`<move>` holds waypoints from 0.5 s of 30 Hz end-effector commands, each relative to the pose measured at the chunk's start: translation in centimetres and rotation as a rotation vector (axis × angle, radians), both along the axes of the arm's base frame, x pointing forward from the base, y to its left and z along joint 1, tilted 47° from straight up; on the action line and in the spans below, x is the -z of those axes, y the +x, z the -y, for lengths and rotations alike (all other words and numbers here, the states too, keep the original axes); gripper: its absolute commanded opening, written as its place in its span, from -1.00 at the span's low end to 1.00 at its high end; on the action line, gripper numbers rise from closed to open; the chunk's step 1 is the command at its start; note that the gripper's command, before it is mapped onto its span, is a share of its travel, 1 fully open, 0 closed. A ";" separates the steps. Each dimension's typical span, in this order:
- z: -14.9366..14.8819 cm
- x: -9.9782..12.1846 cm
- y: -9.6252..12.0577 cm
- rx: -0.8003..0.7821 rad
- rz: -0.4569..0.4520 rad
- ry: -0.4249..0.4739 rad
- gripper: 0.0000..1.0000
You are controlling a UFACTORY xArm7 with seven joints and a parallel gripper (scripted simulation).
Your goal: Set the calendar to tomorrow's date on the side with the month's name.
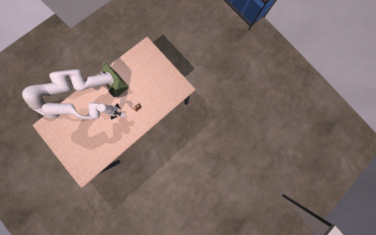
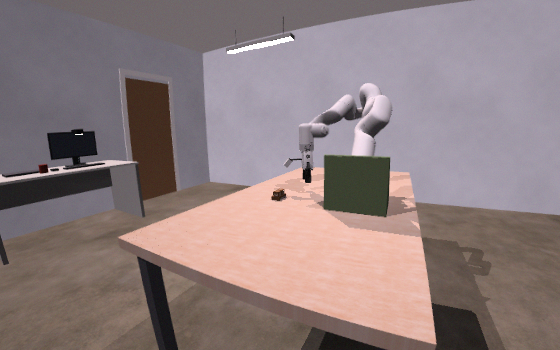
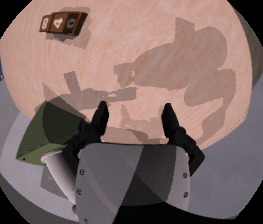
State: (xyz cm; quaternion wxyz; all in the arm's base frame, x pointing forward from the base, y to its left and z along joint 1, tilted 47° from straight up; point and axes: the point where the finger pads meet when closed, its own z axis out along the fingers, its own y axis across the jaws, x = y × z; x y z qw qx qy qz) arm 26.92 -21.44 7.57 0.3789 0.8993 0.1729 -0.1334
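Note:
The calendar [image 1: 137, 107] is a small brown tray with two digit cubes, standing on the wooden table. It shows in the exterior view [image 2: 278, 194] and at the upper left of the wrist view [image 3: 62, 23], where white digits face up. My gripper [image 3: 135, 108] is open and empty, pointing down above bare table a short way from the calendar. It also shows in the overhead view [image 1: 118, 114] and in the exterior view [image 2: 307, 175].
A green box [image 2: 356, 185] stands on the table by the arm's base [image 1: 114, 81]. A grey desk [image 2: 54, 185] with a monitor stands far off by the wall.

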 end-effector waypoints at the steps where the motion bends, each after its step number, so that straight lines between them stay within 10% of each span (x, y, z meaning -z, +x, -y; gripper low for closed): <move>1: 0.0 -0.2 -0.1 -0.005 0.004 0.000 1.00; 15: 2.1 1.7 -0.4 -0.005 0.004 0.000 1.00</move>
